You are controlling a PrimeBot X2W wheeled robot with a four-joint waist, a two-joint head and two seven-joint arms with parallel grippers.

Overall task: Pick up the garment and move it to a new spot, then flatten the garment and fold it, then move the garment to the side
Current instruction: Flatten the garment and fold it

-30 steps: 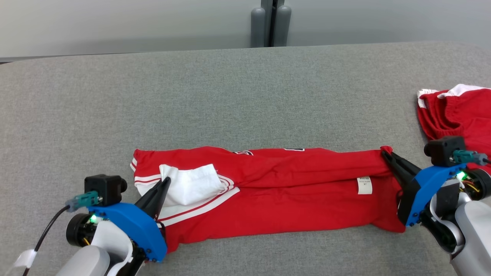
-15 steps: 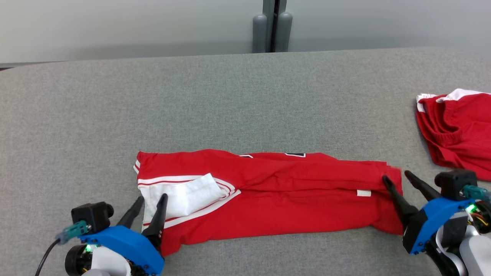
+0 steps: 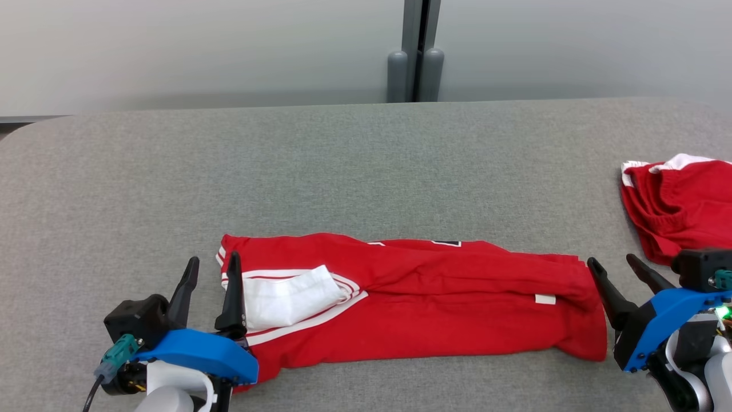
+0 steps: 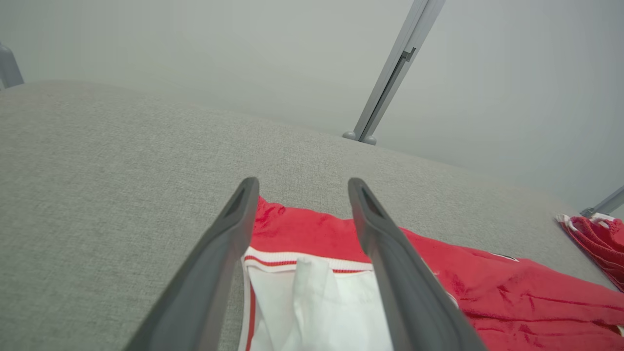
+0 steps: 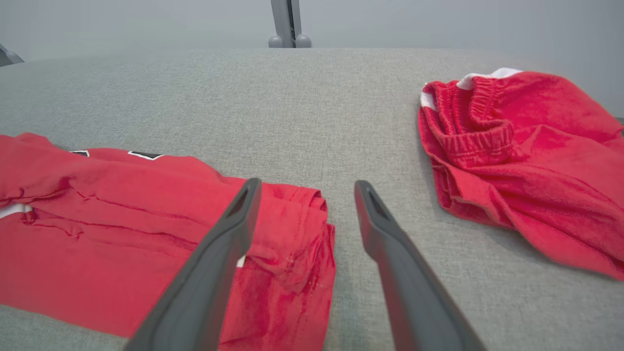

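Left gripper (image 3: 214, 258): jaws spread, empty, positioned at the white-trimmed end of the garment (image 3: 434, 303). Right gripper (image 3: 611, 260): jaws spread, empty, just beside the opposite end; contact with the cloth cannot be confirmed. The garment lies as a long folded band along the worktop's (image 3: 343, 171) near edge. A second red garment (image 3: 680, 212) lies at the right edge.

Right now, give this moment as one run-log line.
left gripper open | right gripper open | folded red cloth garment lying on grey table, unheld
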